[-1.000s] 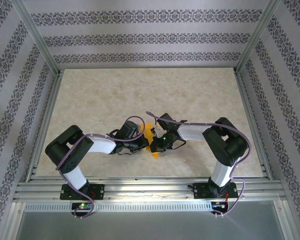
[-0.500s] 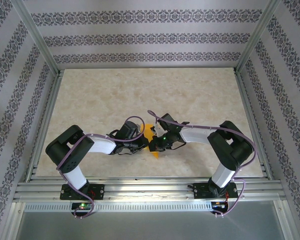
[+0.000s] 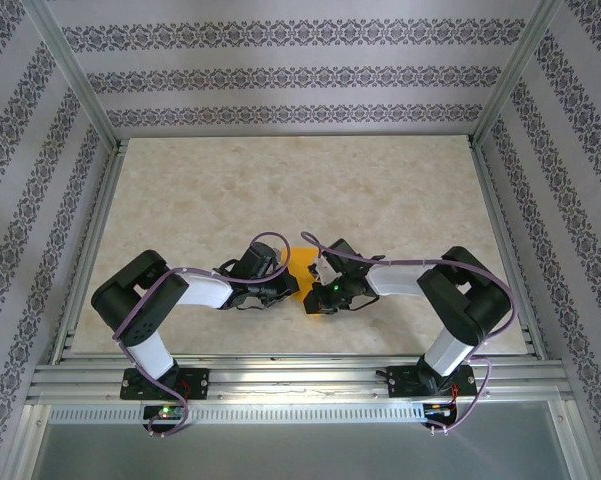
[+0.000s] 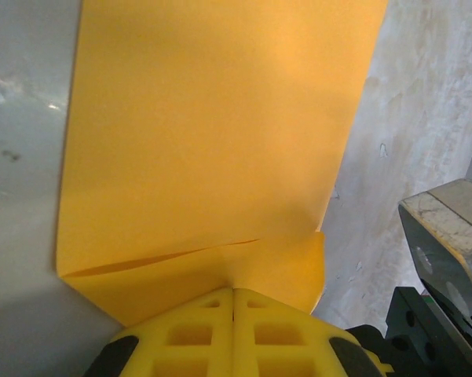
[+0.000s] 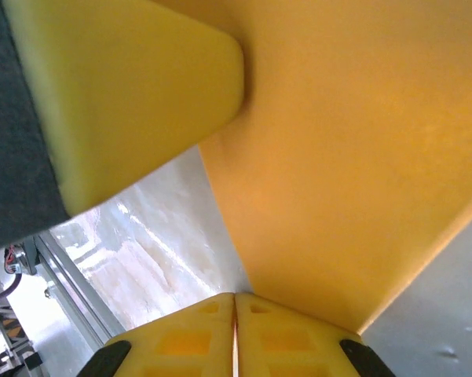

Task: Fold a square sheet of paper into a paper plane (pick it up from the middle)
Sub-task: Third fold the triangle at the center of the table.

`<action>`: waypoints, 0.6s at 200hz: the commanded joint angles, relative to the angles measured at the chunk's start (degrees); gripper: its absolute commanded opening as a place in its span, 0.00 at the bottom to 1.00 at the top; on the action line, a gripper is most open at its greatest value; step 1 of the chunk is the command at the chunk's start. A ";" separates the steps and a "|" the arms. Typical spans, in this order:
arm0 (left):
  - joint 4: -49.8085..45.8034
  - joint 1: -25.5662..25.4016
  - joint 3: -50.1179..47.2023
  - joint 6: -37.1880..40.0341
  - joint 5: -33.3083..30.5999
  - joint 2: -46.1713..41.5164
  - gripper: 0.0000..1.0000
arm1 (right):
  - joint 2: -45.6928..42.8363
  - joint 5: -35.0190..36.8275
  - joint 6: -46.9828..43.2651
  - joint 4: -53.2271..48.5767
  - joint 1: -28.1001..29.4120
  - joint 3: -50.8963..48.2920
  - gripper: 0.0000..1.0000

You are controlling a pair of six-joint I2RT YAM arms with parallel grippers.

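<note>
the thin bright orange paper sheet (image 3: 302, 262) sat low-centre in the top view, partly folded. the left gripper (image 4: 234, 292) was clamped on its edge and the right gripper was slightly open at its edge. mid-fold, i judged; next the crease needed pressing flat on the desk (image 3: 280, 190).

Soft, even light from above fills the overhead view, and the pale marbled stone-look counter (image 3: 280, 180) is bright, with only faint shadows. In the wrist views the thin bright orange sheet of paper (image 4: 220, 118) glows, darkening toward its fold. Small glints dot the counter, and nearby surfaces blur.
</note>
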 commanded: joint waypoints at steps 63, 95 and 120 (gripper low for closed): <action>-7.65 -0.33 -0.35 0.18 -3.67 1.78 0.00 | -5.59 -1.95 4.47 0.26 0.35 -8.33 0.11; -6.93 -0.33 -0.47 0.02 -3.26 1.78 0.00 | -10.32 -2.36 5.47 -1.31 0.09 -6.57 0.11; -5.98 -0.33 -0.57 -0.28 -3.12 1.47 0.00 | -14.36 1.85 8.83 -0.45 -0.47 -4.91 0.11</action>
